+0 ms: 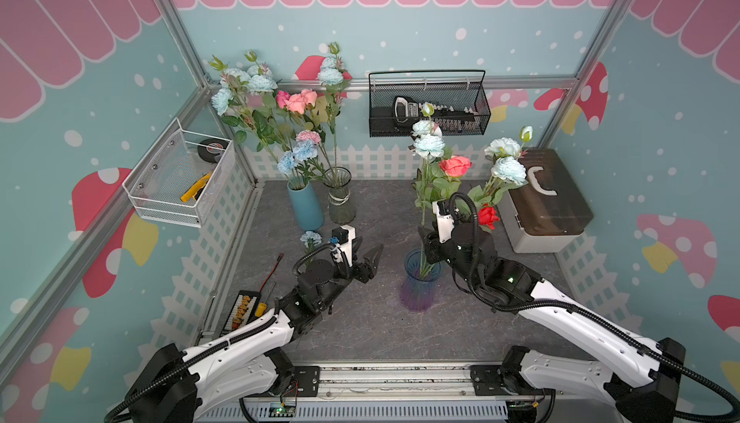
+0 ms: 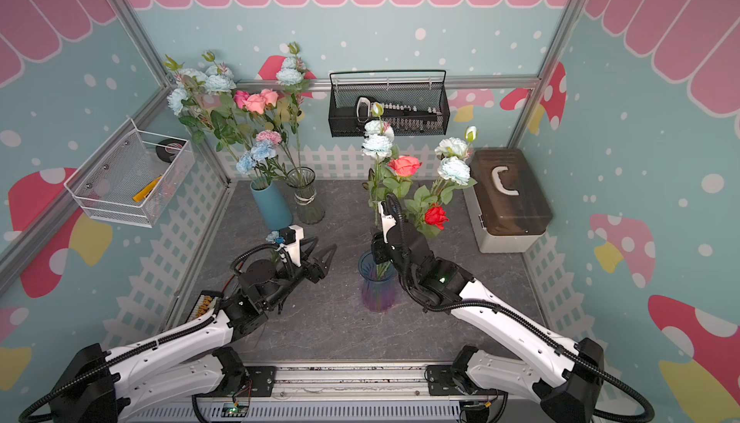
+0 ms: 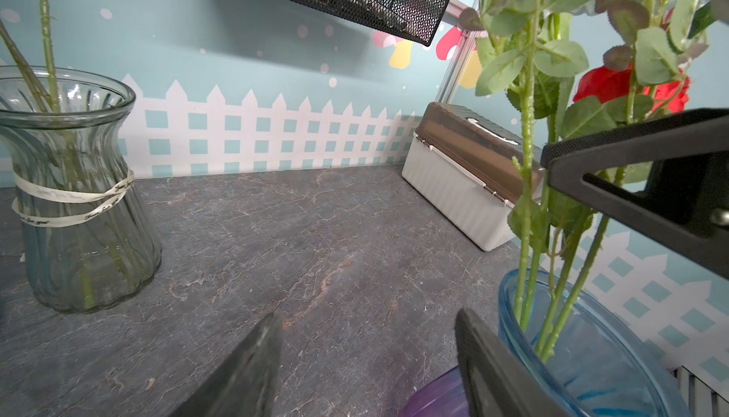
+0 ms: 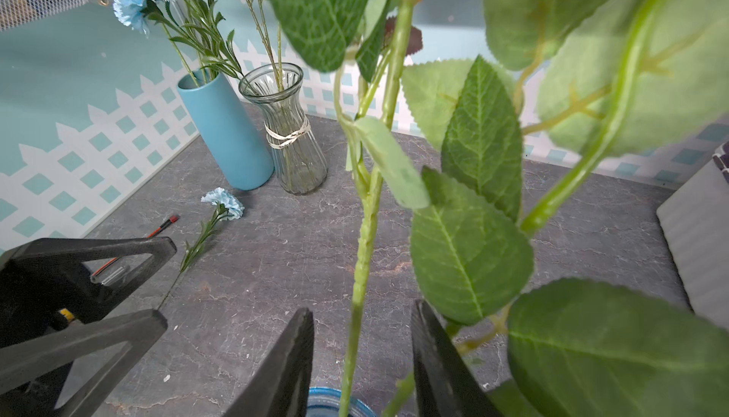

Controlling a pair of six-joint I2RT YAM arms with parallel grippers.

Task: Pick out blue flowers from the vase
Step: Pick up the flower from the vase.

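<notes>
a brown-lidded box [image 1: 560, 209] sits on the grey tabletop [image 1: 360, 333], a black mesh basket [image 1: 460, 100] hangs above.

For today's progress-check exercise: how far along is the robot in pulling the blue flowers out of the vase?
Done: one blue carnation lies on the tabletop. In hand: the right gripper, jaws open, straddles a green stem just above the blue-purple glass vase; the left gripper is open and empty. Left: the blue peonies stand in the vase.

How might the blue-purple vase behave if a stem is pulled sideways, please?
Likely top-heavy: tall stems rise well above the vase, so it may tip. It looks like glass, so probably fragile and apt to slide.
</notes>
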